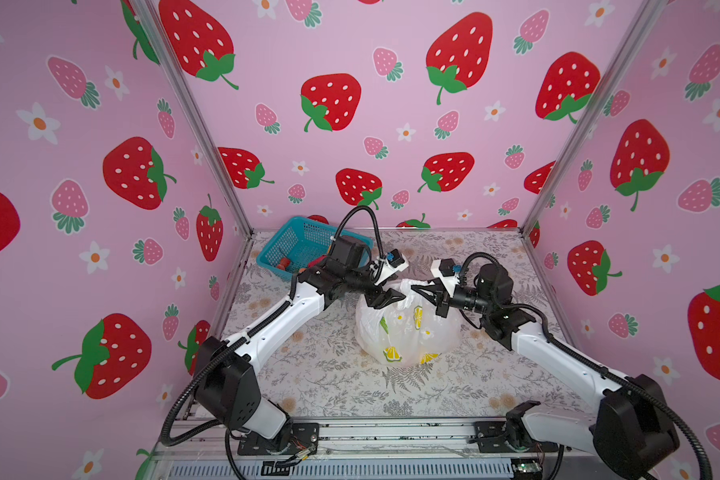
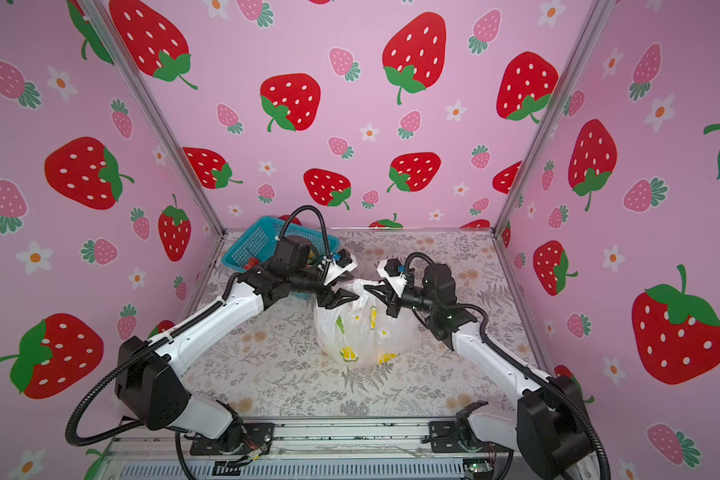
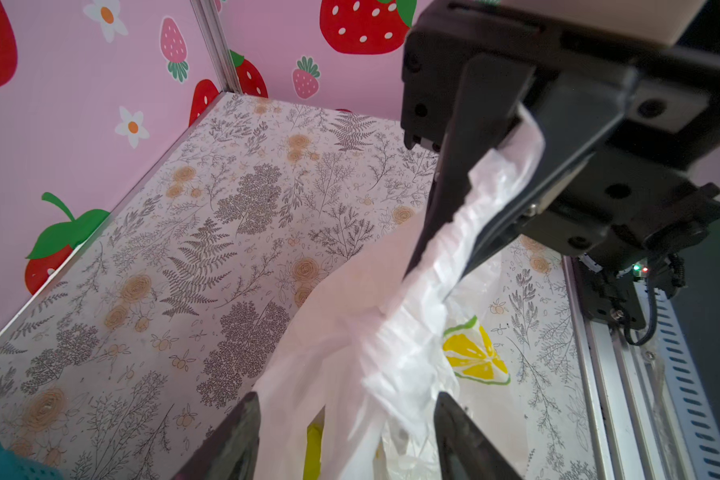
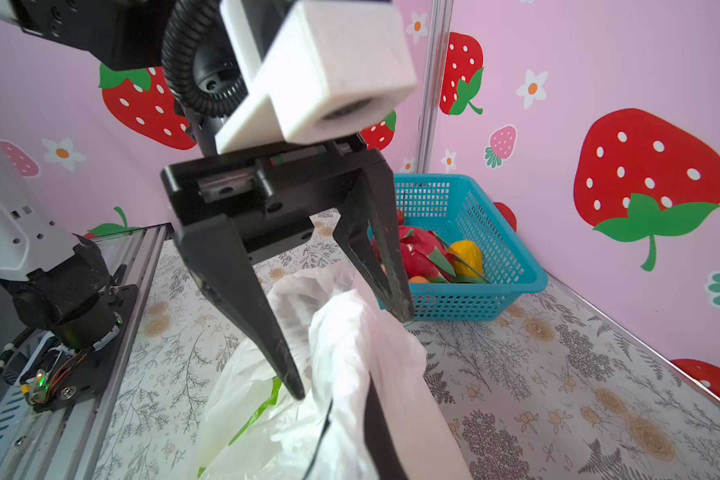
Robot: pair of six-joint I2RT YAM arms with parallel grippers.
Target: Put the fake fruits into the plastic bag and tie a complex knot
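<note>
L gripper (image 4: 352, 355) stands w/ jaws apart astride the bunched top of the plastic bag (image 1: 408, 332); R gripper (image 3: 437, 274) is clamped on a twisted white handle strip (image 3: 466, 224) of that bag. Bag sits mid-table (image 1: 329, 390) between both arms. Behind the bag, far-left, the teal basket (image 4: 495, 249) holds fake fruits (image 4: 425, 253), prob. a dragon fruit and a yellow one.

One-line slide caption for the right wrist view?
Open left hand straddles white bag handle; fruit still in blue basket behind.
</note>
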